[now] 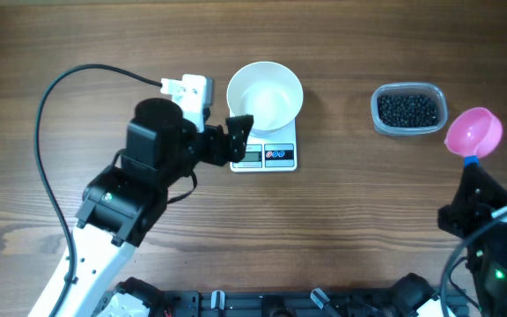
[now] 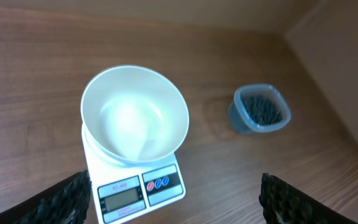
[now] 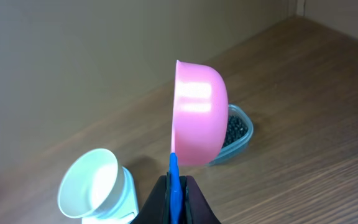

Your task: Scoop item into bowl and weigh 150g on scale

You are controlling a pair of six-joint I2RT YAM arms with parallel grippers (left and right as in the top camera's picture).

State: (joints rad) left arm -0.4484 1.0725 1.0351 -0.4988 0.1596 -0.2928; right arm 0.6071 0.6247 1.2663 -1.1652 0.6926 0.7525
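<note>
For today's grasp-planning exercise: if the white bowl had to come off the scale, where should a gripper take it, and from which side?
Probably the bowl rim, from above, one finger inside, one outside: it sits upright and open on the scale, and its flared wall looks too sloped to squeeze.

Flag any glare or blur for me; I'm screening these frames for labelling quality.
Overhead: the bowl is blown out to near-featureless white. Left wrist: a soft glare patch sits inside the bowl; the left fingers at the bottom corners are dark and blurred. Right wrist: the pink scoop carries a bright sheen.
</note>
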